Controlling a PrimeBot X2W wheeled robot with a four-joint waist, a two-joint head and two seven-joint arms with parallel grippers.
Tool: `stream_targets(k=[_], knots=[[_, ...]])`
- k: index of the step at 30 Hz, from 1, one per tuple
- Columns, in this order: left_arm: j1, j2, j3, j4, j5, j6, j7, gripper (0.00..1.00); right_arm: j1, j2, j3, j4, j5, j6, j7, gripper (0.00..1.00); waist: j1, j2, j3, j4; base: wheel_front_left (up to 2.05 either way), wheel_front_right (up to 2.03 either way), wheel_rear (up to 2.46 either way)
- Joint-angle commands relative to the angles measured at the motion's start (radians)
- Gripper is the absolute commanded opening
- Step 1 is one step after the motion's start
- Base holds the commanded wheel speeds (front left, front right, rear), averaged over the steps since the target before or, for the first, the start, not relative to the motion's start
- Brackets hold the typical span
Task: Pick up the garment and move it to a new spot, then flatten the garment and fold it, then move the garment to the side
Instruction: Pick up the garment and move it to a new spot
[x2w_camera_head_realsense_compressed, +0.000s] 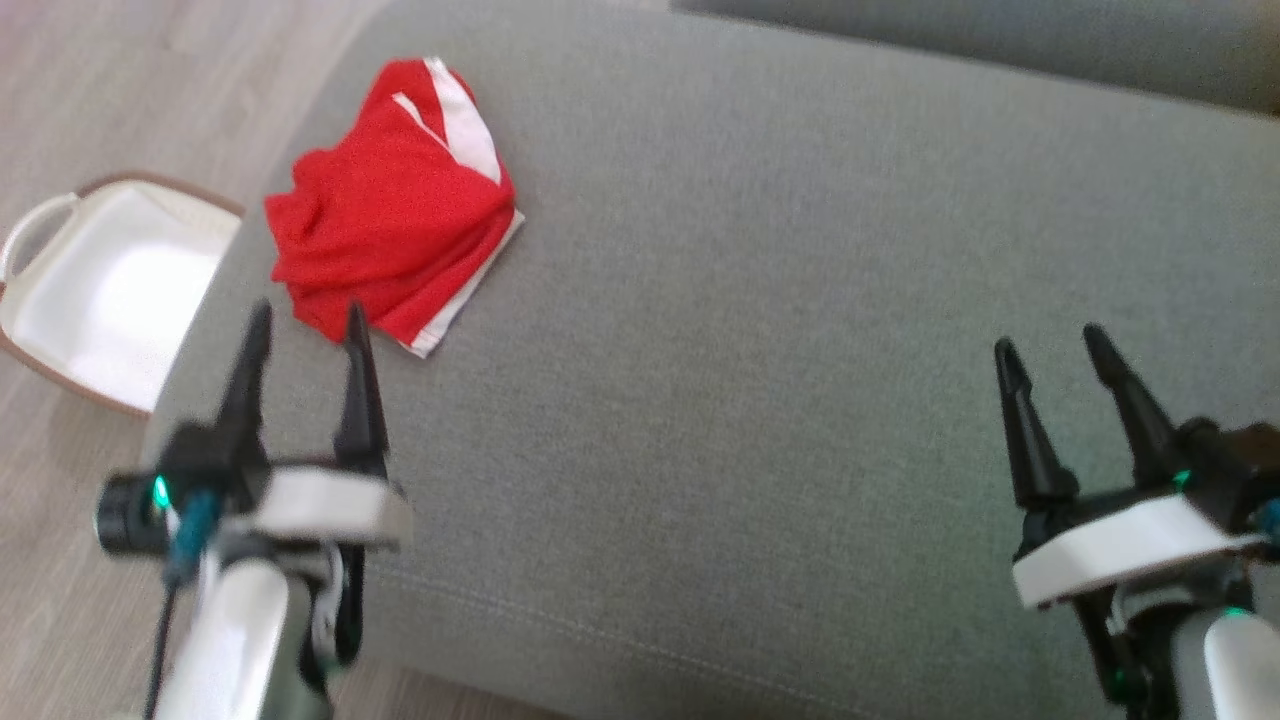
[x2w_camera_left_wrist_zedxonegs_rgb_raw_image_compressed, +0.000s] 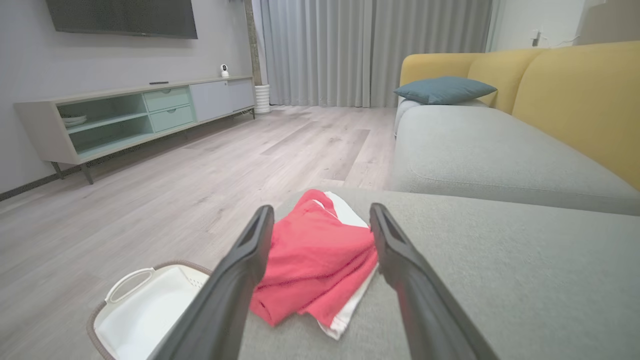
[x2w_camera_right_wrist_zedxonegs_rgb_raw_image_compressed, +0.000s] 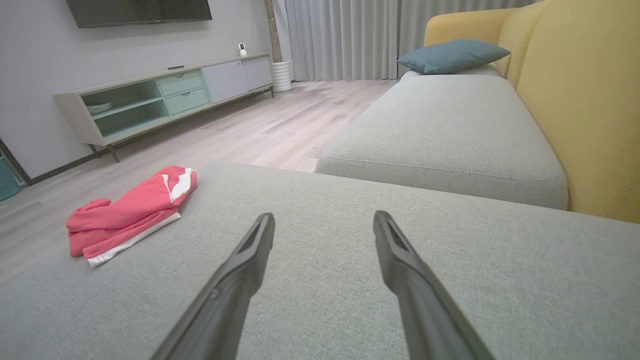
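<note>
The garment (x2w_camera_head_realsense_compressed: 392, 205) is red with white trim, folded into a small bundle near the left end of the grey cushion (x2w_camera_head_realsense_compressed: 760, 330). It lies just beyond my left gripper (x2w_camera_head_realsense_compressed: 307, 322), which is open with empty fingers a short way short of the cloth. Through the left wrist view the garment (x2w_camera_left_wrist_zedxonegs_rgb_raw_image_compressed: 315, 255) shows between the two spread fingers (x2w_camera_left_wrist_zedxonegs_rgb_raw_image_compressed: 250, 260). My right gripper (x2w_camera_head_realsense_compressed: 1045, 352) is open over the cushion's right side, far from the garment (x2w_camera_right_wrist_zedxonegs_rgb_raw_image_compressed: 127, 212). The right wrist view has its fingers (x2w_camera_right_wrist_zedxonegs_rgb_raw_image_compressed: 250, 260) apart above bare fabric.
A white basket (x2w_camera_head_realsense_compressed: 105, 285) with a brown rim stands on the wood floor left of the cushion's edge. A second grey seat (x2w_camera_right_wrist_zedxonegs_rgb_raw_image_compressed: 445, 130) with a yellow backrest (x2w_camera_right_wrist_zedxonegs_rgb_raw_image_compressed: 580, 100) and a teal pillow (x2w_camera_right_wrist_zedxonegs_rgb_raw_image_compressed: 452, 55) lies beyond. A low TV cabinet (x2w_camera_left_wrist_zedxonegs_rgb_raw_image_compressed: 135, 112) lines the far wall.
</note>
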Motion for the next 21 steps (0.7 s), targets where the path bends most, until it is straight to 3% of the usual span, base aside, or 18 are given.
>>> stream_targets(k=[1,5,10,21], knots=[[-0.077,0.009,0.048,-0.017,0.000,-0.007,-0.012,1.00,-0.046,-0.025,0.018,-0.046,-0.003,0.003,0.005,1.00,0.0000,-0.0001,0.055,-0.014,0.00,0.00,0.00],[-0.186,0.003,0.068,0.099,-0.022,-0.035,-0.012,1.00,-0.080,-0.052,0.022,-0.066,0.003,0.003,0.024,1.00,0.0000,-0.0001,0.140,-0.038,0.00,0.00,0.00],[-0.336,0.017,0.085,0.341,-0.064,-0.092,0.006,1.00,-0.122,-0.080,0.025,-0.084,0.011,0.003,0.038,1.00,0.0000,-0.0001,0.234,-0.075,0.00,0.00,0.00],[-0.592,0.060,0.113,0.811,-0.143,-0.171,0.190,1.00,-0.155,-0.099,0.019,-0.070,0.028,0.003,0.027,1.00,0.0000,-0.0001,0.302,-0.108,0.00,0.00,0.00]])
